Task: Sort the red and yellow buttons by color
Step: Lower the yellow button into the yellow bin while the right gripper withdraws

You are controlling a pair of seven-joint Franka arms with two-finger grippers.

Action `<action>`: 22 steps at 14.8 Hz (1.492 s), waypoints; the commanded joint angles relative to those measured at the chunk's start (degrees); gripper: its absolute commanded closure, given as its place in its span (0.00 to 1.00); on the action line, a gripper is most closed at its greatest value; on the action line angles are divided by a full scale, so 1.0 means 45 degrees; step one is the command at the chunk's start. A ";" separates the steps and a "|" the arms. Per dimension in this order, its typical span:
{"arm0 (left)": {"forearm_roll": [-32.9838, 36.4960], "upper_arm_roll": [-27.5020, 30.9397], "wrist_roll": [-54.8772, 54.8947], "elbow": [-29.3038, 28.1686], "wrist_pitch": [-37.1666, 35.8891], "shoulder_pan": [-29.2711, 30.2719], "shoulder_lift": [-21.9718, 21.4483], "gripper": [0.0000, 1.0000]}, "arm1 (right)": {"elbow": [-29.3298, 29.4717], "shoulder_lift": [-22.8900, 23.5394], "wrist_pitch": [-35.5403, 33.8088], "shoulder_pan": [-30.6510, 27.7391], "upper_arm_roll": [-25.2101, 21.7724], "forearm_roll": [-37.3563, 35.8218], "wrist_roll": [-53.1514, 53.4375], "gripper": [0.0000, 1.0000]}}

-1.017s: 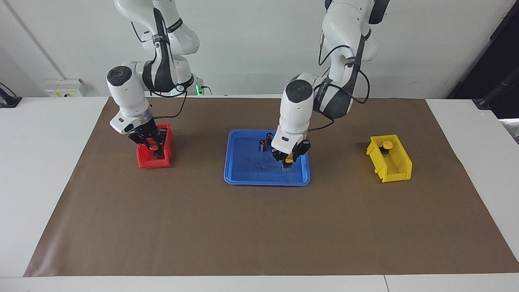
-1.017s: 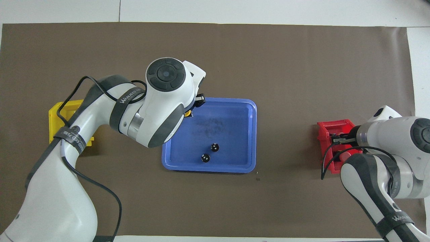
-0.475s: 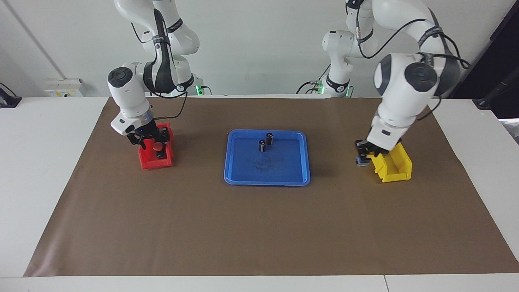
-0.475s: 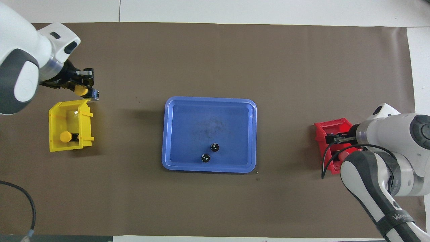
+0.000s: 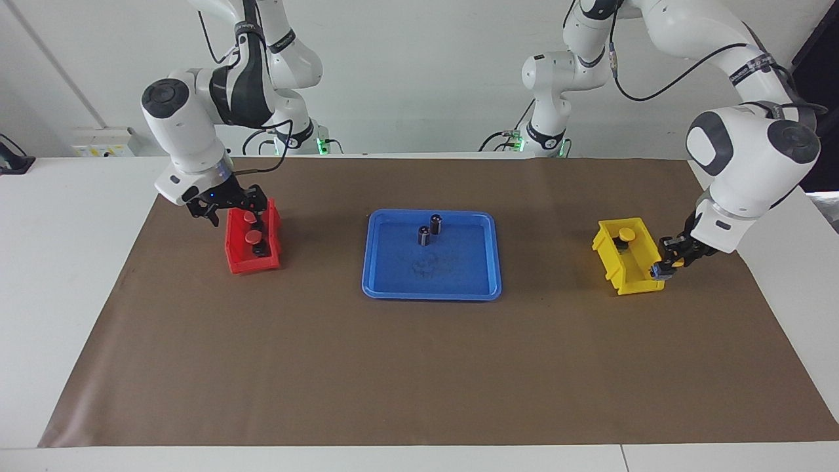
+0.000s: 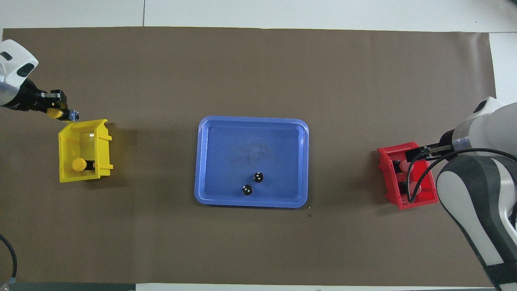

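The left gripper [image 5: 663, 267], fingers clamped on the last yellow button [image 6: 53, 113], had carried it from the blue tray [image 5: 387, 287] to the yellow bin [image 5: 630, 283]'s edge. The right gripper [image 5: 226, 208], fingers apart, had lifted off the red bin [image 5: 252, 265], leaving both red buttons [image 5: 250, 227] inside.

A brown mat [image 5: 419, 367] covers most of the white desk [image 5: 59, 275]. A blue tray [image 5: 482, 288] sits mid-desk, holding 2 dark cylinders [image 5: 436, 223] [image 5: 424, 236] close together near its edge toward the robots.
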 commanded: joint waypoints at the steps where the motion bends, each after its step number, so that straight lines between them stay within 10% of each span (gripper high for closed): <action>1: 0.0188 -0.0055 0.0041 -0.1567 0.0973 0.0170 -0.0854 0.99 | 0.1397 -0.0509 -0.1571 -0.0079 0.0066 0.0102 0.0076 0.01; 7: 0.0188 -0.0055 0.0452 -0.2914 0.1888 0.0484 -0.1302 0.99 | 0.6045 0.0638 -0.5559 -0.0488 -0.0109 0.0102 0.0135 0.01; 15: 0.0188 -0.0075 0.0373 -0.4302 0.3784 0.0445 -0.0991 0.99 | 0.7477 0.1696 -0.5718 -0.1172 -0.0207 0.0083 0.0682 0.01; 16: 0.0188 -0.0075 0.0431 -0.4401 0.3864 0.0426 -0.0971 0.92 | 0.7477 0.1812 -0.5738 -0.1250 -0.0149 0.0082 0.0682 0.01; 19: 0.0188 -0.0075 0.0451 -0.4266 0.3651 0.0251 -0.0971 0.24 | 0.7477 0.1912 -0.5835 -0.1212 -0.0245 0.0082 0.0682 0.00; 22: 0.0188 -0.0152 0.0490 -0.3411 0.2602 0.0231 -0.1147 0.02 | 0.7282 0.1501 -0.5835 -0.1193 -0.0207 0.0102 0.0702 0.00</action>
